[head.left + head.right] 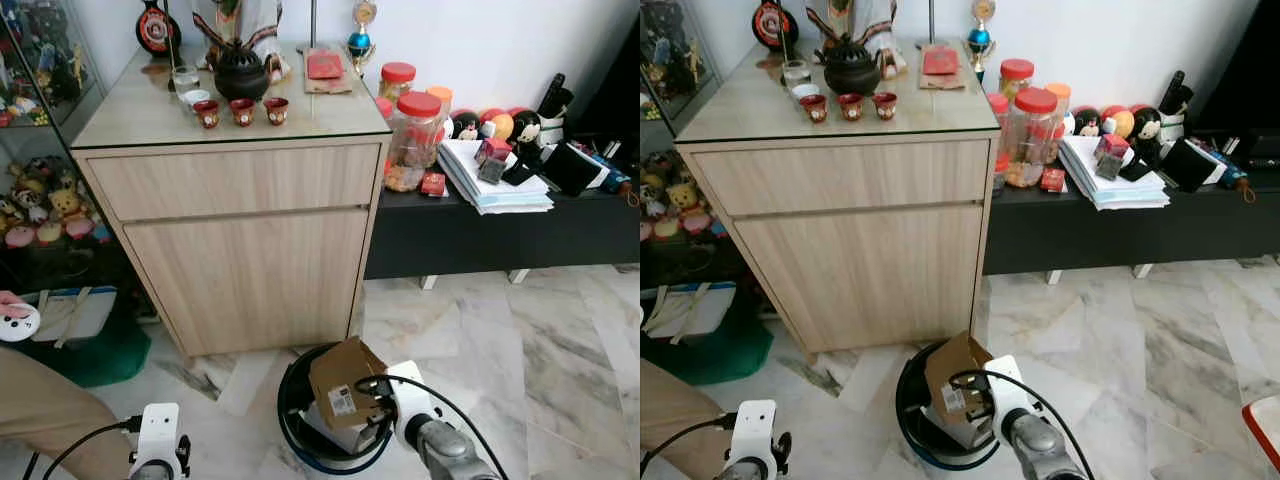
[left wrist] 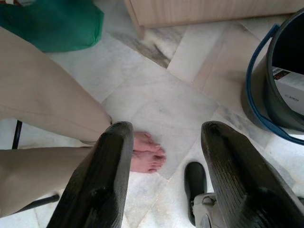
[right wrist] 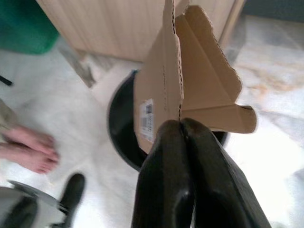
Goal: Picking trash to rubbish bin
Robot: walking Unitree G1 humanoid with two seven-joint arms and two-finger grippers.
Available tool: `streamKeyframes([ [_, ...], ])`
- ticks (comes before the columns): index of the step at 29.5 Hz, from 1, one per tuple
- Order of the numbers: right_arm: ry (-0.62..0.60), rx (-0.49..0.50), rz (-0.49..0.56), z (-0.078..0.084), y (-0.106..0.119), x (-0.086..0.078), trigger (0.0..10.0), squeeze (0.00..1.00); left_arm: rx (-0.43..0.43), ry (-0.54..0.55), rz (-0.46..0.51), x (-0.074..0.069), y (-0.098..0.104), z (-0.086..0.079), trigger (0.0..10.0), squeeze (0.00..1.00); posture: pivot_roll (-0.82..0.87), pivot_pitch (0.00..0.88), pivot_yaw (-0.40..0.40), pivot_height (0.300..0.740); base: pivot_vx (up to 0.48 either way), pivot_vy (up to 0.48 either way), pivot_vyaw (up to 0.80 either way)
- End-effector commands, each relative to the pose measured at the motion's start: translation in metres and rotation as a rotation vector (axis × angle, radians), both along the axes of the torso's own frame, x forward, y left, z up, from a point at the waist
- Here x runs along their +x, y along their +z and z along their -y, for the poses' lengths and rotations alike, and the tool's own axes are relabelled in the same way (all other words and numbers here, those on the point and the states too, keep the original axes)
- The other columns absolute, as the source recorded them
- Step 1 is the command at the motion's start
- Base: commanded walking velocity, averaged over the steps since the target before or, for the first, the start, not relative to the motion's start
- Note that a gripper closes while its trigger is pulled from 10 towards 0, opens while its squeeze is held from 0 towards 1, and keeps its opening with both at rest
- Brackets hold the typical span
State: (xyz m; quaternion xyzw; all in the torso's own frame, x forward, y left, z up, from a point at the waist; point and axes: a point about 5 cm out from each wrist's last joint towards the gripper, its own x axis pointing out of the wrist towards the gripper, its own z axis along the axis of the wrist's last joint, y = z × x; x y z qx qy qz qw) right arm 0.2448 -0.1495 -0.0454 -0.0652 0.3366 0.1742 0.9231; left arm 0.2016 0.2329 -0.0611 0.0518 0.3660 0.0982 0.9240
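Right wrist view: the right gripper [image 3: 183, 124] has its two black fingers pressed together on the edge of a flattened corrugated cardboard piece [image 3: 190, 80], brown, with torn perforated edges and a white barcode label. The cardboard hangs directly above the round black rubbish bin [image 1: 292, 415], which has a blue handle and stands on the marble floor [image 1: 520, 350] before a wood-grain cabinet [image 1: 240, 240]. The left gripper [image 2: 166, 161] hangs low, fingers spread apart, above a person's bare feet [image 2: 147, 152].
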Motion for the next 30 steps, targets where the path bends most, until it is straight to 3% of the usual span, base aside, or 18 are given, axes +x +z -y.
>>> streamKeyframes([
  [1,0.026,-0.021,0.038,0.004,0.007,0.008,10.0,0.0,0.001,-0.007,0.0,0.001,0.0,0.0,10.0,0.0,0.01,0.025,-0.034,0.74,0.296,0.0,0.0],
  [30,0.061,-0.021,0.036,-0.003,0.005,0.006,10.0,0.0,0.004,-0.012,0.005,0.002,0.001,0.0,10.0,0.0,0.01,0.022,-0.03,0.74,0.305,0.0,0.0],
])
